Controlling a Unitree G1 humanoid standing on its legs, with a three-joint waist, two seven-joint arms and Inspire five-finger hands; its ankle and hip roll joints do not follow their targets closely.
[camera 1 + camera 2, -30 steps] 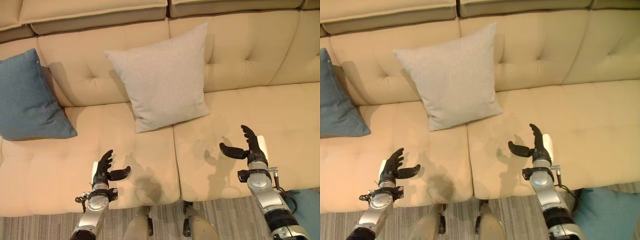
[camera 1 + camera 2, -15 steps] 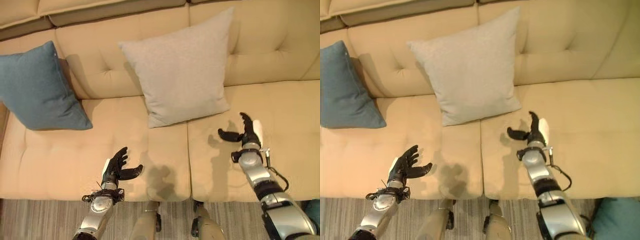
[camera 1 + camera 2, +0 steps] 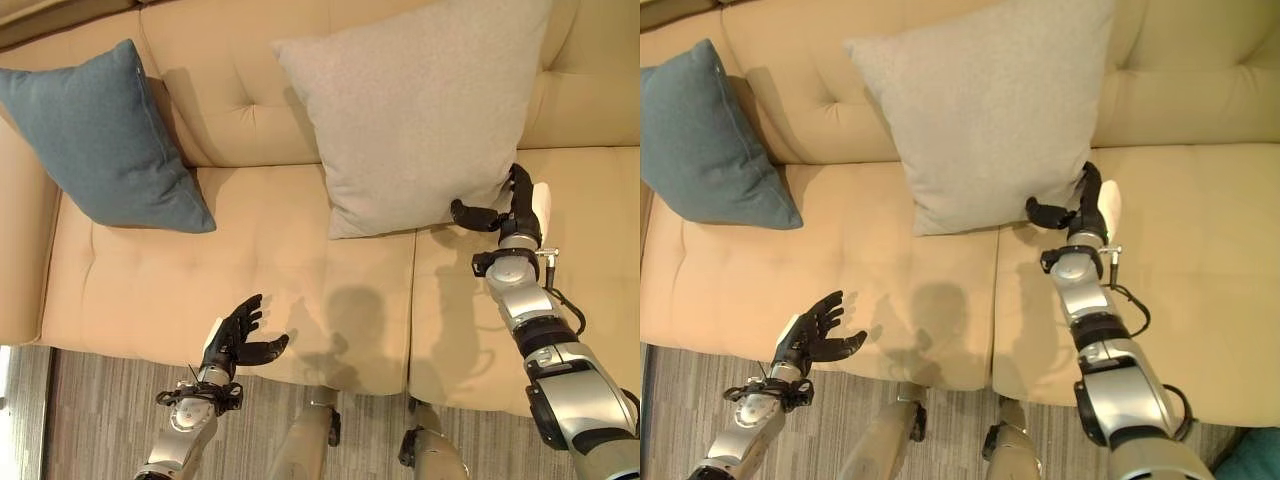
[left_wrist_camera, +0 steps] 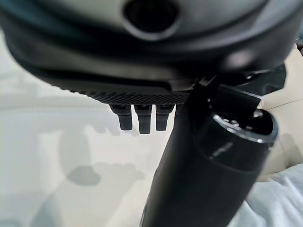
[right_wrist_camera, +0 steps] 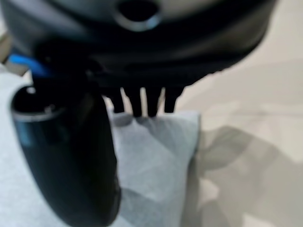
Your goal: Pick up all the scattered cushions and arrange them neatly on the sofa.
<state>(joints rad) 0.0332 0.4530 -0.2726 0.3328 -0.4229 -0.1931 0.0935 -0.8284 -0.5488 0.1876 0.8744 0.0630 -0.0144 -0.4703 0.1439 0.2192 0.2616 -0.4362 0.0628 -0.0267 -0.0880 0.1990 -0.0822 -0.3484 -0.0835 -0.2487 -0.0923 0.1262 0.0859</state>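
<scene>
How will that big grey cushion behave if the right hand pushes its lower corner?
The grey cushion leans against the sofa backrest, so a push would probably slide or tip it, not roll it. It looks plump and soft, so the corner at the right hand would likely dent. It seems light for its bulk.

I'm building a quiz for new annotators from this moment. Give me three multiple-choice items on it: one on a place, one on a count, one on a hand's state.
1. Where does the grey cushion stand?
A. on the floor
B. on the sofa seat, leaning on the backrest
C. flat on the armrest

2. How many cushions are on the sofa?
A. one
B. two
C. four

3. How is the left hand?
A. open, holding nothing
B. shut on the blue cushion
C. pressed on the backrest

Answers: 1 B, its lower edge meets the seat; 2 B, grey and blue; 3 A, fingers spread over the seat's front edge.
</scene>
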